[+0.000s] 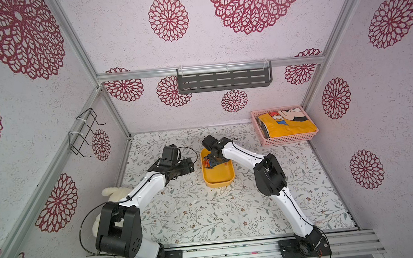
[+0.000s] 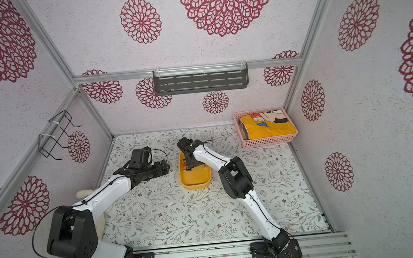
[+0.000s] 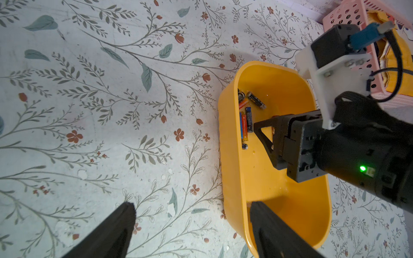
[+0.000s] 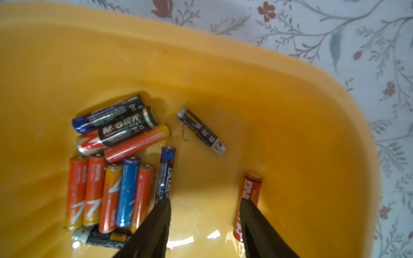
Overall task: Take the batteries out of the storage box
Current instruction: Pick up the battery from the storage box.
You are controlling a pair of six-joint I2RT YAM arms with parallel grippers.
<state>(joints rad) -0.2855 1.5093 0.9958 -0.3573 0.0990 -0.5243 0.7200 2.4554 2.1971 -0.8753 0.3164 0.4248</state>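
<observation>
The right gripper [image 1: 215, 162] dips into the far end of the storage box [image 1: 220, 177], beside the batteries [image 1: 207, 164]. The left gripper [image 1: 190, 165] hangs just left of it.

Lab test cell: aluminium frame [image 1: 144, 74], wallpapered panels [image 1: 115, 27], rail-mounted arms [image 1: 292, 206].

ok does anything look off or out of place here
Nothing spilled: the batteries lie inside the yellow storage box. Two oddities: a cream plush toy sits half hidden by the left arm at the table's left edge, and the floral table cover has chipped white patches.
</observation>
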